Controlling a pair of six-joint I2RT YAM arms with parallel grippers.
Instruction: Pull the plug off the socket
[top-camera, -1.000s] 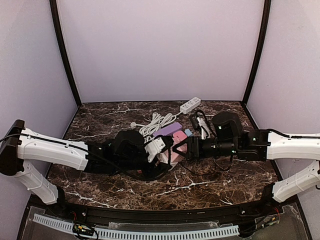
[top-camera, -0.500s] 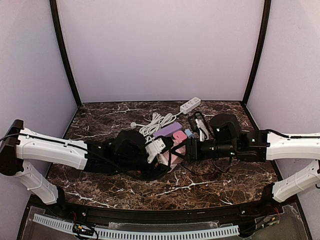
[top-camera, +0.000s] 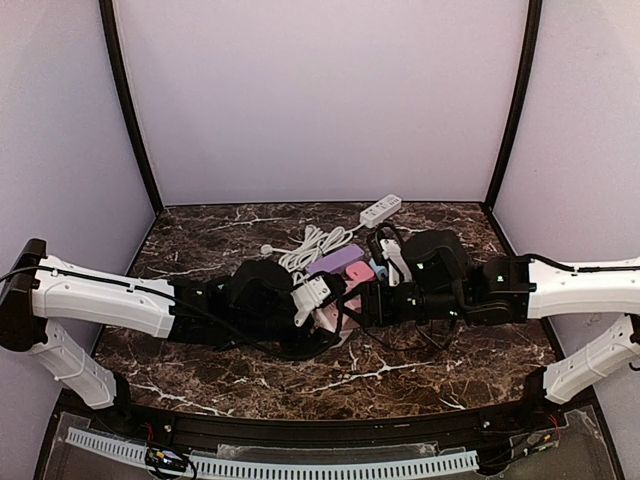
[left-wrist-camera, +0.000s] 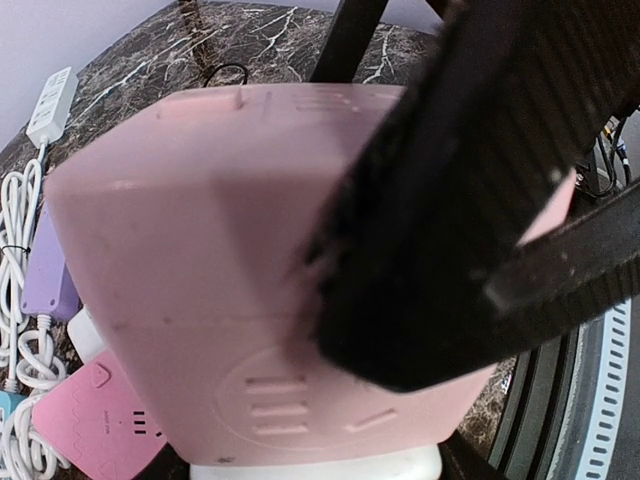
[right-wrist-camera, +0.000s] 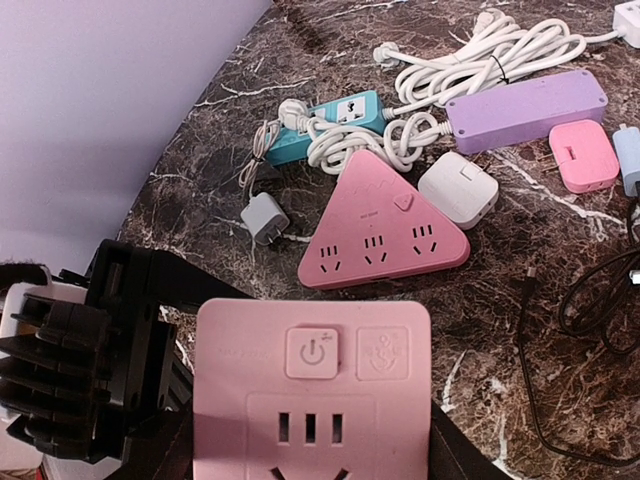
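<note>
Seen from above, the left gripper (top-camera: 325, 300) and right gripper (top-camera: 358, 303) meet at the middle of the marble surface (top-camera: 200, 240), with a pink socket cube (top-camera: 335, 316) between them.

In the left wrist view, the jaws are clamped on the cube and a black finger (left-wrist-camera: 480, 200) presses across its face.

In the right wrist view, the jaws grip the cube's sides, and a triangular pink strip (right-wrist-camera: 385, 235) lies farther off. I cannot tell which part is the plug.

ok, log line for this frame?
right gripper: shut on pink socket cube | left gripper: against it, grip unclear | unplugged: cannot tell
</note>
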